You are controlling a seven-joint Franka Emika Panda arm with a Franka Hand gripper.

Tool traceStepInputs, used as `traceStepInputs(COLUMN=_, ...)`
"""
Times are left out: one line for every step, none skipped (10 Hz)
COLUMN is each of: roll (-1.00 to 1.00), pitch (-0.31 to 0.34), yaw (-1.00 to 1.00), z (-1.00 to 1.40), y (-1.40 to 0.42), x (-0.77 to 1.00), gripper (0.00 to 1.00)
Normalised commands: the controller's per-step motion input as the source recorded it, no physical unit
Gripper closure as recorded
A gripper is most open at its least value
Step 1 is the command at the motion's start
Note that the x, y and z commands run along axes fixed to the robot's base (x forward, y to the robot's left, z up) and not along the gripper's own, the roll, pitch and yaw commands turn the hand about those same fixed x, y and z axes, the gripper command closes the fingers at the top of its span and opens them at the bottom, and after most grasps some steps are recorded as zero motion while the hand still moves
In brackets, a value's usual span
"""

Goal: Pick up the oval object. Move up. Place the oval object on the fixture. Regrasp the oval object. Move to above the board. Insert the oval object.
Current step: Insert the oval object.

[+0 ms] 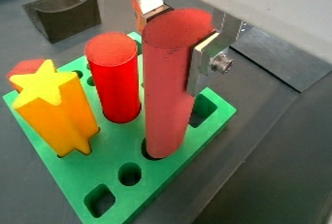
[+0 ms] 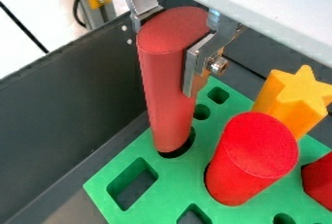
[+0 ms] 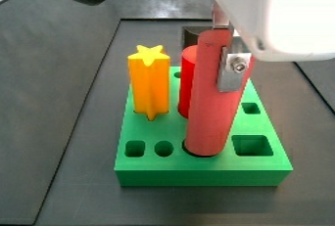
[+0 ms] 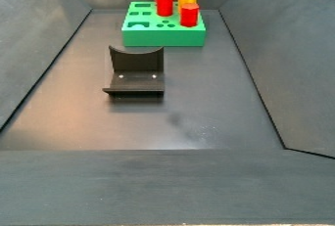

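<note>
One step left: gripper (image 1: 176, 34) clamped on the oval object (image 1: 173, 82), its lower end just above the board (image 1: 208, 126) hole, not yet released.

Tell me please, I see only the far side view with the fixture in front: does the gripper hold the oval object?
Observer: Yes. In both wrist views the gripper is shut on the oval object, near its top.
Operator: Is its lower end in the board?
Observer: Not yet. In a side view the peg stands upright with its lower end just over a hole of the board.
Operator: What stands near it?
Observer: The red cylinder and the yellow star peg; a wrist view shows a gap to both.
</note>
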Motion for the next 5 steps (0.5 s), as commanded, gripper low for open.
traceStepInputs(roll=0.0, pitch=-0.036, yaw=-0.31, z=-0.09, y=0.0, x=0.0, gripper=1.0)
traceStepInputs(roll=0.0, pitch=-0.009, yaw=-0.29, z=-0.12, y=0.02, x=0.0, gripper=1.0)
traceStepInputs(roll=0.0, pitch=0.0, yaw=-0.22, z=-0.18, y=0.07, x=0.0, gripper=1.0)
traceStepInputs(roll=0.01, pitch=0.0, yaw=-0.19, z=-0.2, y=0.0, x=0.0, gripper=1.0)
traceStepInputs(roll=0.03, pitch=0.0, yaw=-0.17, z=-0.31, y=0.0, x=0.02, gripper=1.0)
